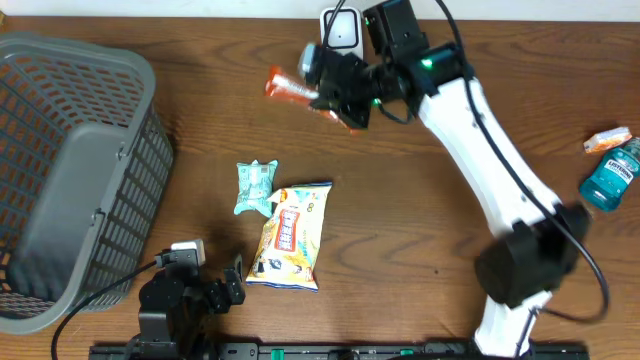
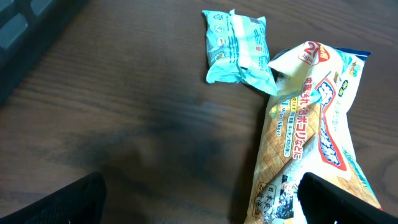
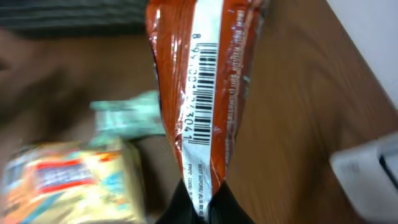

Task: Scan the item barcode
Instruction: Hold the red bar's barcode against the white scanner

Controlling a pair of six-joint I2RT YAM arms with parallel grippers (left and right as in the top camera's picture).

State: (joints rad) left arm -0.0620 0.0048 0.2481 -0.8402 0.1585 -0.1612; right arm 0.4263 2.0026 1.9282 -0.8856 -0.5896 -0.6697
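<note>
My right gripper [image 1: 338, 102] is shut on the end of an orange-red snack packet [image 1: 288, 88], held above the table just left of the white scanner [image 1: 342, 30]. In the right wrist view the packet [image 3: 186, 56] rises from the pinched fingertips [image 3: 202, 205], and its white seam with the barcode [image 3: 202, 93] faces the camera. The scanner's corner [image 3: 373, 168] shows at the right edge. My left gripper [image 1: 225, 285] hovers low at the front left, open, its fingers [image 2: 62, 205] wide apart with bare wood between them.
A yellow snack bag [image 1: 290, 235] lies mid-table and reaches the left gripper's right finger [image 2: 348, 202]. A teal packet [image 1: 255, 187] touches the bag's top. A grey basket [image 1: 70, 170] fills the left side. A blue mouthwash bottle [image 1: 610, 180] and a small orange packet [image 1: 607, 140] lie far right.
</note>
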